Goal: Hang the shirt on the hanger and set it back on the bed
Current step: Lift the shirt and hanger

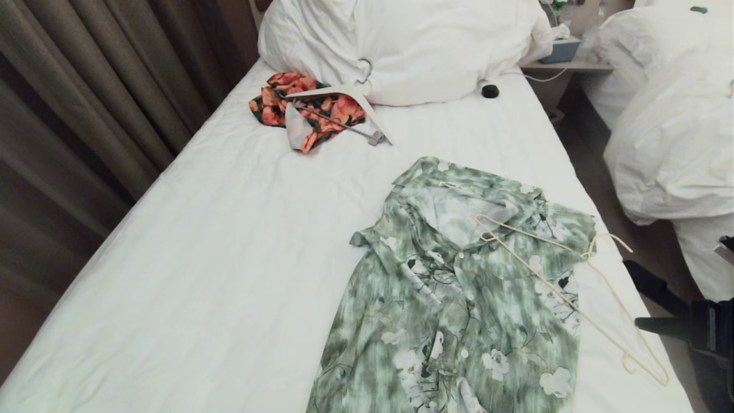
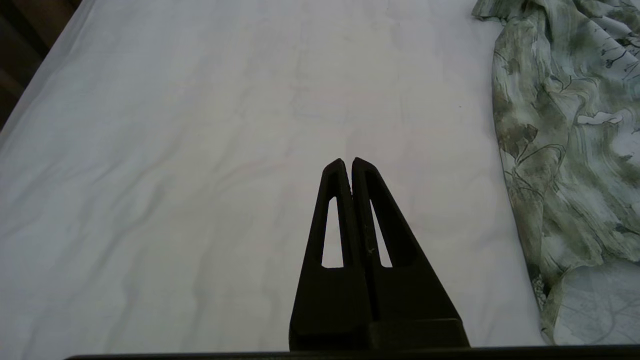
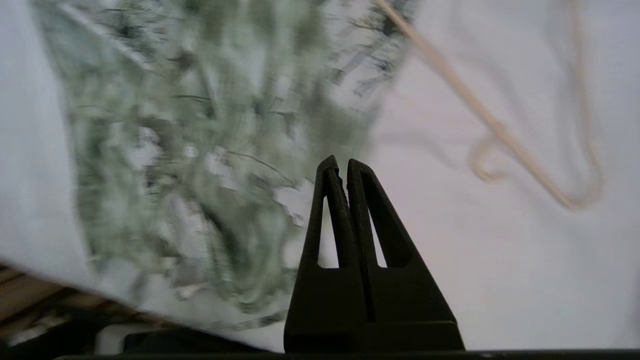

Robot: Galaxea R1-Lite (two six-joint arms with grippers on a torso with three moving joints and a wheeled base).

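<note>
Mottled shirt (image 1: 459, 298), thin wiry hanger (image 1: 579, 281)

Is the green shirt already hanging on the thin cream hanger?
No, the shirt lies flat on the bed with the hanger resting on top.

Soft cloth shirt (image 1: 459, 298), thin smooth plastic hanger (image 1: 579, 310), smooth cloth-sheeted bed (image 1: 229, 258).

Green-and-white floral shirt (image 1: 453, 298) spread flat on white bed (image 1: 218, 241), thin cream hanger (image 1: 579, 287) lying across its right shoulder
</note>
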